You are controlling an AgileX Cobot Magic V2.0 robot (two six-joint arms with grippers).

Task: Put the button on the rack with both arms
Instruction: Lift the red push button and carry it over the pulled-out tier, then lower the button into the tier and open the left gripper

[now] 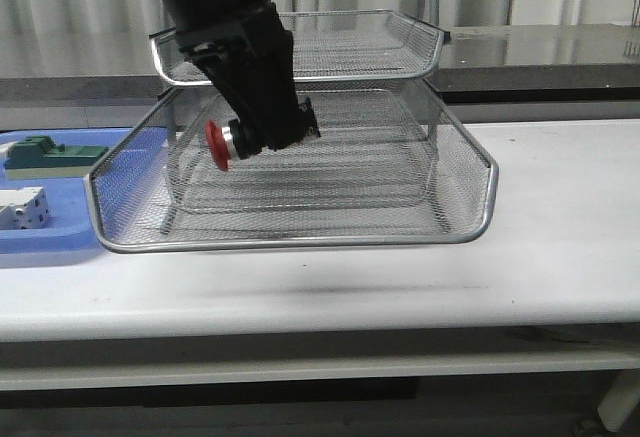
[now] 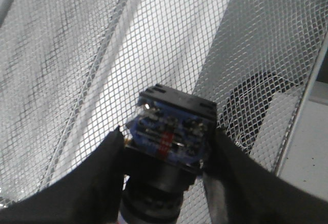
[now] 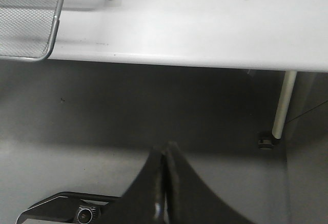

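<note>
- The button point(image 1: 232, 141) is held in the air over the lowest tier of the rack point(image 1: 470, 232), its red cap turned to the left in the front view and its blue rear block point(image 2: 169, 131) seen from behind in the left wrist view.
- The left gripper point(image 2: 166, 155) is clamped on the button's sides, one black finger point(image 2: 92, 183) on each flank.
- The left arm point(image 1: 225, 17) crosses in front of the rack's upper tier and hides part of it.
- Wire mesh is seen just beyond the button on all sides.
- A blue tray point(image 1: 60, 232) with a green block point(image 1: 50, 154) and a white block point(image 1: 25, 209) lies left of the rack on the white table point(image 1: 560, 257).
- The right gripper point(image 3: 164, 183) hangs out past the table's edge, its fingers pressed together on nothing.
</note>
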